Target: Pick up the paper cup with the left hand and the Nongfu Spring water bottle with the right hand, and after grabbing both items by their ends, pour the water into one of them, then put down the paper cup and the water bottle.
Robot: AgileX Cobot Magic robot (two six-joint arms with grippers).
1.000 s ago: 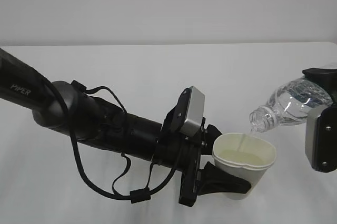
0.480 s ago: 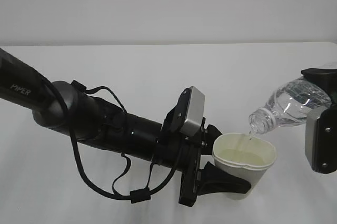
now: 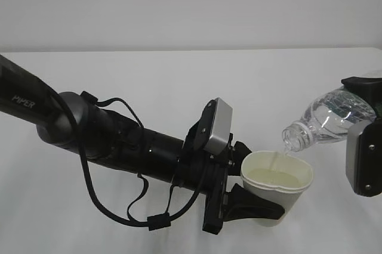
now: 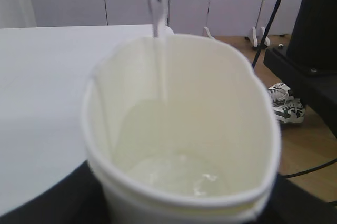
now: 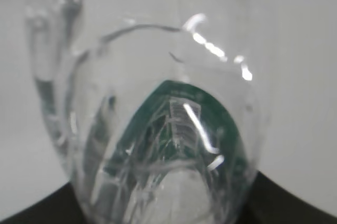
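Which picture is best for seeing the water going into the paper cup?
The left wrist view: it looks straight into the paper cup, showing the water streaming down and pooling inside. The exterior view shows only a thin trickle from the bottle. The right wrist view shows just the bottle up close.

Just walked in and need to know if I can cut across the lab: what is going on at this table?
A two-armed robot is mid-pour. Its left claw holds a white paper cup above the table, squeezing it slightly out of round. Its right claw holds a clear water bottle tipped with the neck down over the cup's rim. A thin stream of water is running into the cup, which is already more than half full. Nothing has been set down yet.
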